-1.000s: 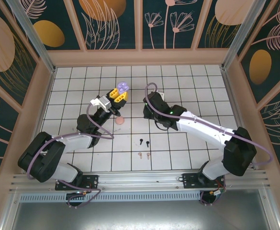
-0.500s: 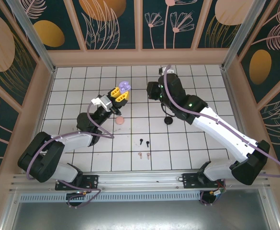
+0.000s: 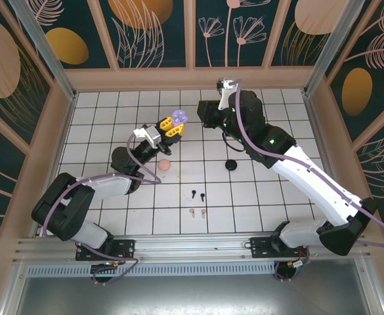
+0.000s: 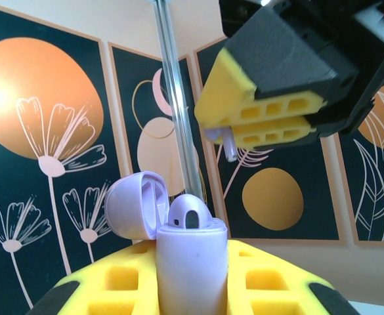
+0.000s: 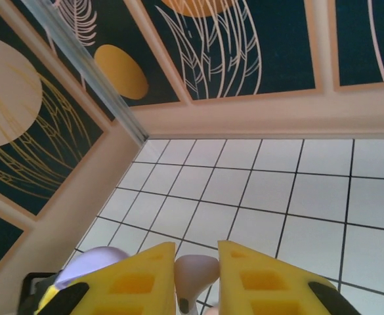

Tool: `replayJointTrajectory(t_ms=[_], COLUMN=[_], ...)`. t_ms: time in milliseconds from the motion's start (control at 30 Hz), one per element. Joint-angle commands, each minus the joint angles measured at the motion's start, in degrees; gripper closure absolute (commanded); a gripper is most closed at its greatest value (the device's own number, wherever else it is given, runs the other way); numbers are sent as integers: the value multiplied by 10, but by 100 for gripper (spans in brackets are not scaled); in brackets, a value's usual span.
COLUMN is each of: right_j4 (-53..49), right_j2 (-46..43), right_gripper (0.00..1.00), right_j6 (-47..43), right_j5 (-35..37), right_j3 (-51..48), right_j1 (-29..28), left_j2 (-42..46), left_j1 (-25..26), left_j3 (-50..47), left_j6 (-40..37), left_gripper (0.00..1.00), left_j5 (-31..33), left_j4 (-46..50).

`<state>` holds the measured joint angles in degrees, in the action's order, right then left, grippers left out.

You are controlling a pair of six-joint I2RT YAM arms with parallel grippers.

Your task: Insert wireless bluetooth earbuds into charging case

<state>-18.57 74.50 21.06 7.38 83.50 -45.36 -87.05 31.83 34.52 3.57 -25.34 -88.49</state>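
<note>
Left end effector (image 3: 172, 126), lilac case (image 4: 190, 262), earbud (image 4: 189, 215) inside

This is a robotics lab test cell, not a home. A white worktop (image 3: 257, 190) ruled in a black grid is boxed in by printed panels (image 3: 152, 33) of flowers and orange discs, set between aluminium posts (image 3: 39, 41). The left arm (image 3: 93, 190) and right arm (image 3: 310, 177) are bolted to a metal rail (image 3: 192, 248) at the near edge. Purple cables (image 3: 239, 125) run along them.
</note>
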Motion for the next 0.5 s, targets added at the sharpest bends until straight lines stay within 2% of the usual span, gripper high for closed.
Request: replayJointTrajectory(t_ms=[0, 467], right_j4=[45, 78], right_j2=[-19, -1], right_gripper=[80, 80], right_j6=[-18, -18], right_j5=[-35, -63], right_j3=[-6, -32], right_j1=[1, -12], left_j2=[-13, -31], left_j1=[2, 2], left_j3=[21, 37], left_j6=[22, 35], left_gripper=[100, 100], left_j5=[-14, -16], left_j4=[-27, -32])
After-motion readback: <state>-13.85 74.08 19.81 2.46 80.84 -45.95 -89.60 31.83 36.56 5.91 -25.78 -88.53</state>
